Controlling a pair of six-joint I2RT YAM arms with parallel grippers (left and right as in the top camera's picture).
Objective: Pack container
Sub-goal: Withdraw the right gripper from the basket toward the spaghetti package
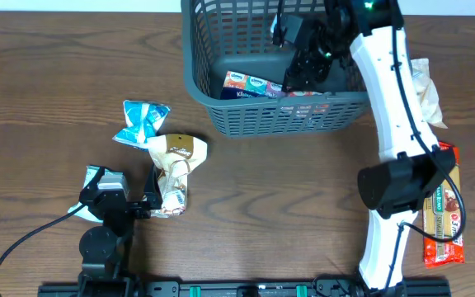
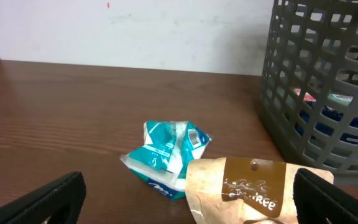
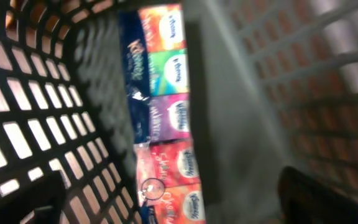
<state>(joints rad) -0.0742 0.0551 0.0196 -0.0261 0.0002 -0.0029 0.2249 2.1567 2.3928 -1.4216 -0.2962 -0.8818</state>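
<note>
Container point(image 1: 221, 115): dark grey lattice basket, upright at the far edge of the surface point(image 1: 39, 82), right of centre.
Contents: tissue packs point(image 3: 166, 112) lie in a row on the base along the near wall. Their panels are orange, green, purple and red beside a dark blue strip.
Right gripper point(image 3: 173, 183): inside the container, above the base and over the tissue packs. Fingers are spread apart and released, with nothing between them. The wrist view is blurred.
Left gripper point(image 2: 188, 190): low over the surface towards the near-left corner. Fingers point(image 2: 48, 199) are spread wide at the two lower corners of the wrist view, released. Tan packet lies to the right of them, clear of the left finger in that view; cannot tell whether the right finger touches it.
Tan packet point(image 1: 178, 157): crumpled, brown label panel on top, lying out on the surface to the near-left of the container.
Blue packet point(image 1: 143, 122): blue and white, crumpled, touching the far-left side of the tan packet, apart from the container.
Teal packet point(image 1: 96, 177): near the left arm's wrist, partly hidden by it.
Red packet point(image 1: 444, 210): red, green and brown print, near the right edge, partly hidden by the right arm.
Cream packet point(image 1: 425, 87): at the right edge, just beside the container's right wall.
</note>
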